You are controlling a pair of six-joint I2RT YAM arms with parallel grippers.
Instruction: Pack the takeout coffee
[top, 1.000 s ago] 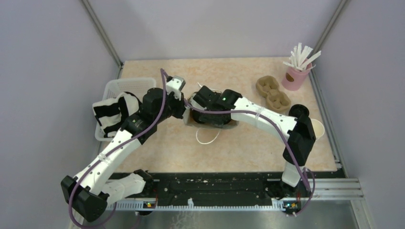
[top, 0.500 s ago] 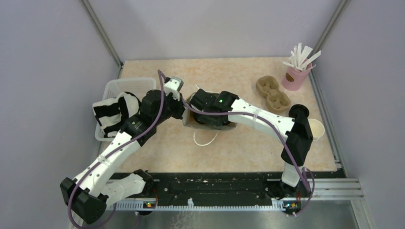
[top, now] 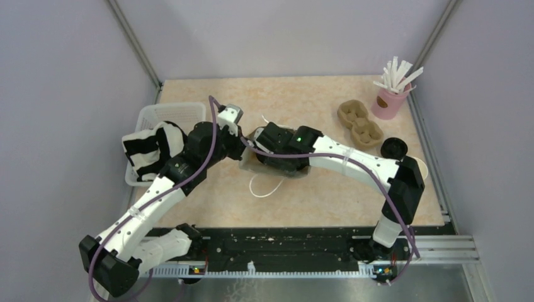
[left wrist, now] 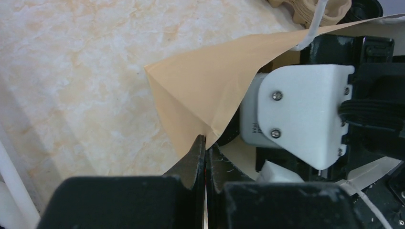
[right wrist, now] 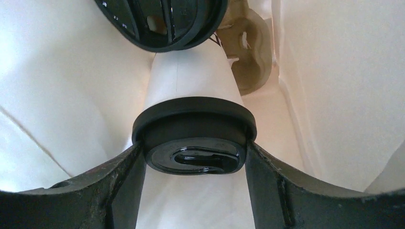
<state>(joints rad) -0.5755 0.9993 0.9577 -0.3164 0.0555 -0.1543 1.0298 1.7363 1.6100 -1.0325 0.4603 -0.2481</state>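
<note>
Holding entry, one cup (right wrist: 191, 78), white paper with black lid (right wrist: 193, 124).

Location: inside the bag (left wrist: 200, 81), near the middle of the table (top: 315, 189), pale bag walls close on both sides.

Right gripper (right wrist: 193, 155): jaws set wide, one finger on each side of the lid, clamped on the cup at its top.

Left gripper (left wrist: 206, 143): fully closed, pinching a fold of the bag's rim and drawing the mouth open.

Orientation: lid faces back toward the right wrist; base points away, deeper into the bag. Long axis runs along the gripper's line of reach. Whether that axis is upright or tilted against the table cannot be told.

Neighbours in the bag: a dark round part (right wrist: 162, 24) just beyond the base, possibly another lid, and a pulp carrier (right wrist: 248, 57) to the right of it.

Also on the table: a spare cup (top: 393, 148), open, at the right.

Hazards, judged:
- Base striking the dark round part or missing the carrier's well — cause: little room ahead and a blocked line of sight.
- Lid popping off or the cup slipping out — cause: grip taken at the lid, not the body.
- Bag mouth folding onto the right wrist, or paper tearing — cause: a single small pinch carrying the rim.
</note>
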